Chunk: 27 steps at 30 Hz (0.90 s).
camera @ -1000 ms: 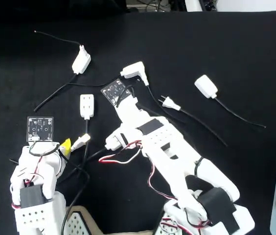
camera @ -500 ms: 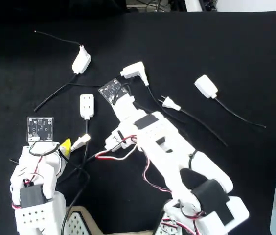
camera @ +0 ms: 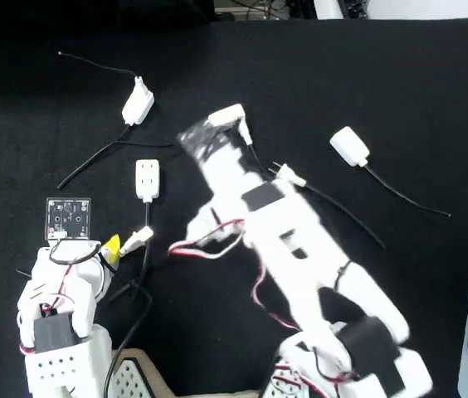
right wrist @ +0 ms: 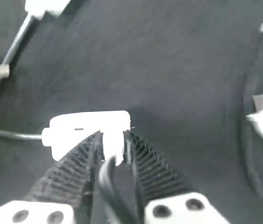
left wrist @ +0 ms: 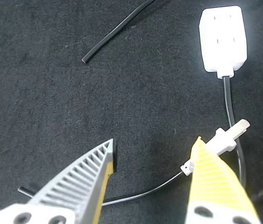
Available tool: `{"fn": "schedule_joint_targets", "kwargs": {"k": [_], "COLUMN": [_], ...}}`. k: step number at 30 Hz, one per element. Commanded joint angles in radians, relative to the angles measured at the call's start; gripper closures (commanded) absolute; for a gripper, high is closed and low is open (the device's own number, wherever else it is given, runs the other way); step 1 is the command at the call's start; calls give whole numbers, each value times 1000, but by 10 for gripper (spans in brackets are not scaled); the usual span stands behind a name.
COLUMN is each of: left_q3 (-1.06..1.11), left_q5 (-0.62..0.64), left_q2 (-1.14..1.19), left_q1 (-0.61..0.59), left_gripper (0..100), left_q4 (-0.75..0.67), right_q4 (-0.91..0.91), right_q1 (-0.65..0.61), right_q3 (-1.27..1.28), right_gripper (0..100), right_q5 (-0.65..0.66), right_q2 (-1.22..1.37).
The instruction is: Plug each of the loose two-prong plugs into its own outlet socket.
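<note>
Right gripper is clamped on the angled white plug, whose body lies toward 1 o'clock from it.

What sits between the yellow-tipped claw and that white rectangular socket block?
In the left wrist view, a small white two-prong plug lies between the left gripper and the white rectangular socket block.

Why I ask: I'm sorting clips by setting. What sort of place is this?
Probably a robotics lab bench. Two white robot arms stand at a table draped in black cloth, with loose plugs and a white outlet socket laid out as practice pieces; the right gripper holds a white plug.
</note>
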Motion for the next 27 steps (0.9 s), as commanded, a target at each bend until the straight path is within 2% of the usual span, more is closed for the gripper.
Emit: {"fn": "schedule_joint_targets", "kwargs": {"k": [1, 4, 20, 27], "left_q3": [-2, -2, 8, 8], "left_q5": [2, 2, 2, 2], "left_q2": [-8, -8, -8, -8], "left_q1": [-12, -12, -12, -12], "left_gripper": [736, 736, 736, 736], "left_q4": [9, 9, 3, 3], "right_q4": [37, 37, -21, -164], "right_q1": [86, 120, 140, 141], "right_q3": [-166, -265, -568, -587], "right_gripper": [986, 986, 986, 984], "right_q5": [8, 5, -2, -2], "right_q2": [-79, -79, -76, 111]}}
